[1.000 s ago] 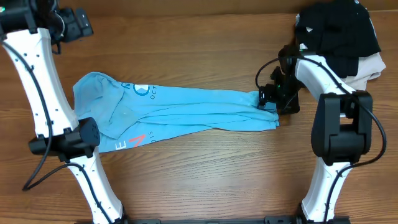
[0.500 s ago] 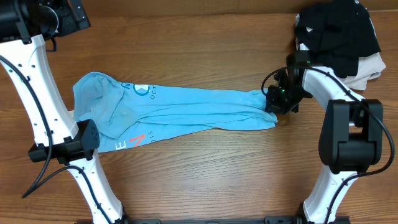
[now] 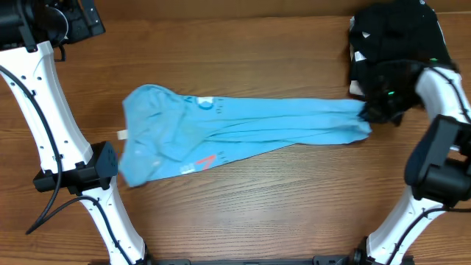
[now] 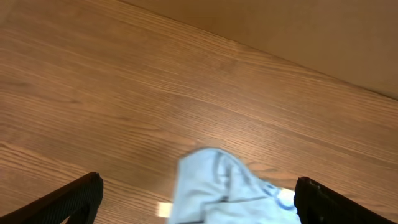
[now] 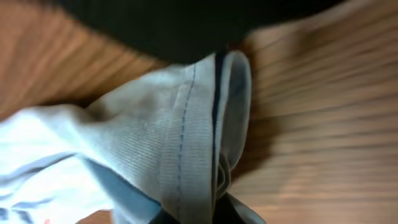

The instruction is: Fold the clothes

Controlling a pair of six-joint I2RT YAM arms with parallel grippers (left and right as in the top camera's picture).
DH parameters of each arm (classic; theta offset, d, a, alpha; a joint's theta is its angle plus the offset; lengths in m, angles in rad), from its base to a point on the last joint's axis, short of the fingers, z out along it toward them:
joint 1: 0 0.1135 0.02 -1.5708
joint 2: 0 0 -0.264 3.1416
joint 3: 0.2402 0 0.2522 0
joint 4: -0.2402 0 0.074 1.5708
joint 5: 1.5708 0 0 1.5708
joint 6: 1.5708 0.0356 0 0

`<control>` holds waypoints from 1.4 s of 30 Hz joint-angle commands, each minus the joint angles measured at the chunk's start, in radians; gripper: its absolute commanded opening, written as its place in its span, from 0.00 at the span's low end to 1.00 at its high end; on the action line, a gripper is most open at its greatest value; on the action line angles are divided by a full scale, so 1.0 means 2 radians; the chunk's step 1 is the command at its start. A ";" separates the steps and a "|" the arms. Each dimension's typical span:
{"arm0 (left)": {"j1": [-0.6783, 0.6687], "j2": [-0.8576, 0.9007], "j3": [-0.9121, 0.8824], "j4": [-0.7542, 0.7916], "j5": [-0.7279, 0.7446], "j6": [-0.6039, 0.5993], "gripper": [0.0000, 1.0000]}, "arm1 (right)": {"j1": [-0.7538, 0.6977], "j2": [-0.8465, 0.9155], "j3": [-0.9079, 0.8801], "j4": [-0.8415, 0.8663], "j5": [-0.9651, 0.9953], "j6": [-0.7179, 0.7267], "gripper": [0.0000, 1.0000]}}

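Note:
The clothes, a light blue T-shirt (image 3: pixel 243 129), lie stretched out lengthwise across the middle of the table, with red lettering (image 3: pixel 206 160) near the front left. My right gripper (image 3: pixel 372 112) is shut on the shirt's right end. In the right wrist view the bunched, stitched hem (image 5: pixel 186 143) runs down into the closed jaws (image 5: pixel 211 213). My left gripper (image 3: pixel 77 18) hovers at the far left corner, well away from the shirt. Its dark fingers (image 4: pixel 74 198) stand wide open in the left wrist view, with the shirt's left end (image 4: pixel 217 186) below them.
A pile of black garments (image 3: pixel 401 33) sits at the far right corner over a beige folded cloth (image 3: pixel 441 79), just behind my right gripper. A small white tag (image 3: pixel 122 135) sticks out at the shirt's left edge. The arm bases stand at the front left and front right.
My right gripper has shut on the shirt's right end and pulled it to the right. The whole shirt has slid that way. The left gripper has stayed in the far left corner.

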 commanded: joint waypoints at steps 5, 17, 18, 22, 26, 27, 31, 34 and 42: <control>-0.003 -0.011 0.008 -0.001 -0.020 0.011 1.00 | 0.035 -0.060 0.049 -0.044 -0.027 -0.023 0.04; -0.004 -0.011 0.006 -0.001 -0.020 0.011 1.00 | 0.255 -0.083 0.049 -0.028 -0.001 0.025 0.04; -0.004 -0.011 0.006 -0.001 -0.020 0.011 1.00 | 0.272 -0.083 0.049 -0.021 0.006 0.034 0.04; -0.004 -0.011 0.006 -0.001 -0.020 0.011 1.00 | 0.333 -0.080 0.048 0.014 0.025 0.071 0.04; -0.004 -0.011 0.006 -0.001 -0.020 0.011 1.00 | 0.381 -0.066 0.048 0.052 0.038 0.097 0.04; -0.004 -0.011 0.006 -0.001 -0.020 0.011 1.00 | 0.388 -0.061 0.048 0.059 0.042 0.104 0.05; -0.004 -0.011 0.006 -0.001 -0.020 0.011 1.00 | 0.408 -0.037 0.048 0.084 0.046 0.122 0.06; -0.004 -0.011 0.006 -0.001 -0.020 0.011 1.00 | 0.418 -0.018 0.048 0.103 0.038 0.126 0.06; -0.004 -0.011 0.003 -0.001 -0.014 0.011 1.00 | 0.435 -0.013 0.054 0.137 -0.045 0.107 0.33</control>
